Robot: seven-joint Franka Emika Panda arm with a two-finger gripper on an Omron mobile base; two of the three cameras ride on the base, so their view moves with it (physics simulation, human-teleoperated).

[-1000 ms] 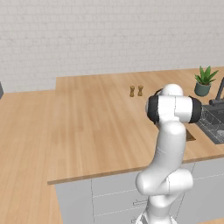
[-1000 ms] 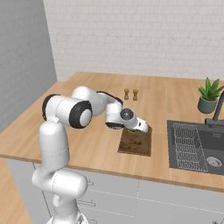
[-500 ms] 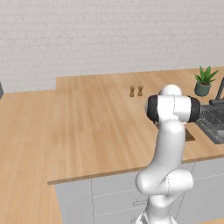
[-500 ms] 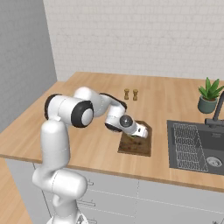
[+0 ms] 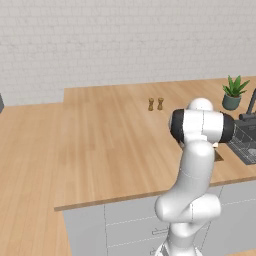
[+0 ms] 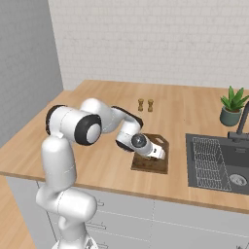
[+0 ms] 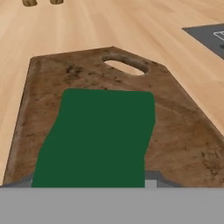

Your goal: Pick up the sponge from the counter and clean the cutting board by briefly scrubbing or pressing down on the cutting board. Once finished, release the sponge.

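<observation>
Sponge position: the sponge [image 7: 98, 135] lies green side up on the cutting board [image 7: 183, 131], toward the end away from the handle hole; its near edge runs down to the bottom of the hand view.
Hand: the gripper [image 6: 158, 152] is low over the board and clamped on the sponge. The fingertips themselves are hidden behind the green block.
Hand view adds: the board's stained grain, its oval handle hole at the far end, bare counter [image 7: 131, 22] beyond, and a corner of the sink [image 7: 210, 35] at upper right.
Right base view adds: the whole arm reaching across the counter [image 6: 194, 107] to the cutting board [image 6: 148, 165], which lies near the front edge, just left of the sink [image 6: 219, 163] and apart from it.
Left base view adds: the long stretch of counter [image 5: 110, 145] off to the left. The arm's elbow stands in front of the board's place.
Change from a second ago: the hand has slid a little toward the near side of the board and sits slightly lower. The base views are unshifted, and the board has not moved.
Sink contents: a wire rack lies in the left part of the basin, with a round drain at the right.
Pot: the potted plant [image 6: 232, 106] stands behind the sink beside the faucet [image 6: 241, 121].
Back of counter: the two small shakers [image 6: 145, 104] stand side by side, well apart from the board.
</observation>
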